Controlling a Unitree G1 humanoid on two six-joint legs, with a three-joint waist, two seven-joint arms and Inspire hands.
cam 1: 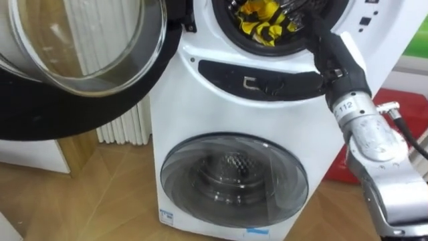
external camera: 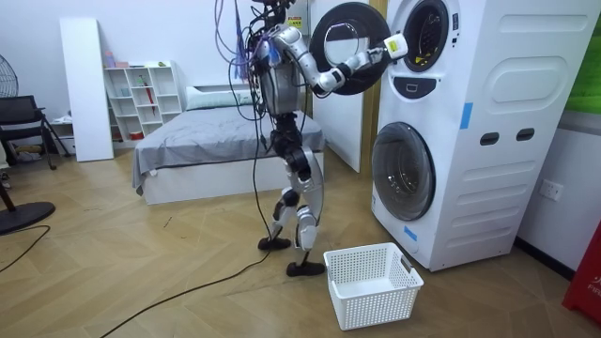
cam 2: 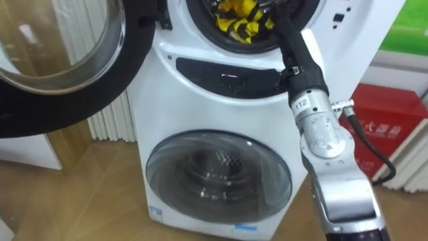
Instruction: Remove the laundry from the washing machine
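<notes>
Left eye view: white stacked washing machine point(cam 1: 267, 80), front panel facing the camera. Its upper door point(cam 1: 80, 100), black-rimmed with a glass bowl, is standing swung open to the left. The upper drum point(cam 1: 224, 30) is lying open at the top edge, and the clothes point(cam 1: 261, 20), yellow with black markings, are sitting inside it. The right hand point(cam 1: 324, 47), dark and on a silver forearm, is reaching up from the lower right over the drum's rim, right beside the clothes. Its fingertips are lying among the cloth and the dark of the drum, so whether it is gripping anything cannot be told. The lower door point(cam 1: 234, 177), round and smoked, is sitting closed. A white radiator point(cam 1: 124, 127) is standing behind the machine to the left. Room view: the robot is standing upright on a wooden floor, facing the machine at the room view's right, with one arm stretching level into the upper drum. A white plastic basket point(external camera: 376, 296) is sitting on the floor near its feet, in front of the lower door. A bed point(external camera: 216, 150) and a white shelf unit point(external camera: 141, 94) are standing behind, at the room view's left. Right eye view: same arrangement, with a red box point(cam 2: 391, 114) showing to the right of the machine, behind the forearm.
</notes>
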